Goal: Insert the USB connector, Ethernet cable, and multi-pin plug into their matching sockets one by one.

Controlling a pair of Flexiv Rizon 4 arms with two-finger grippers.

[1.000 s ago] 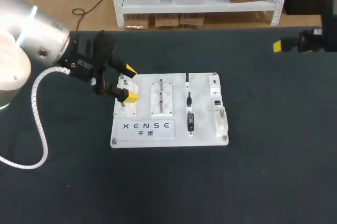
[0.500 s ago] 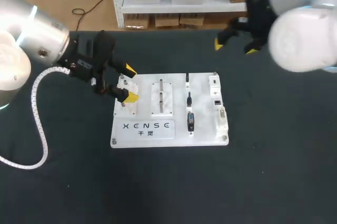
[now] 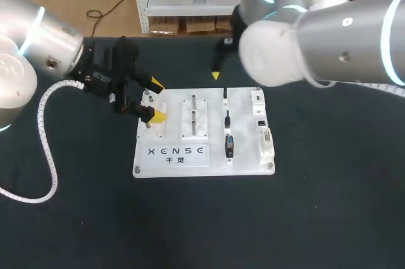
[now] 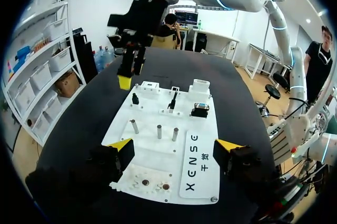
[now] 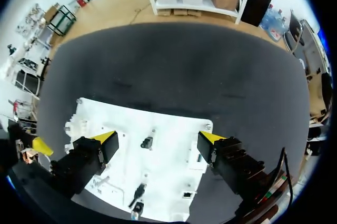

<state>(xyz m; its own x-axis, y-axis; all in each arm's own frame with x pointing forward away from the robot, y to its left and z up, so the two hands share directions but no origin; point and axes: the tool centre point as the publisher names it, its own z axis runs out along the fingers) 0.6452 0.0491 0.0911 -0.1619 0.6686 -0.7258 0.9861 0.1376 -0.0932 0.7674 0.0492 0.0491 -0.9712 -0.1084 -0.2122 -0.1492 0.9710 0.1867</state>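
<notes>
The right hand (image 5: 158,137) has swung in, spread and empty; the USB connector (image 5: 146,142) lies under it, between its fingers.

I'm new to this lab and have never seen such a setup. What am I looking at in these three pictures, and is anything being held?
These are two robot arms at a black table. The head view looks down from above and behind them: the left arm comes in from the left, the right arm from the right. The two round pictures come from a camera on each wrist, looking along that arm's fingers. Each arm ends in a two-fingered end effector with yellow tips. The left end effector is over the white board's left end, and the right end effector hovers near its far edge. On the board stand three dark connectors, the one nearest the robot being the multi-pin plug, with sockets beside them. Both end effectors are open and hold nothing.
</notes>
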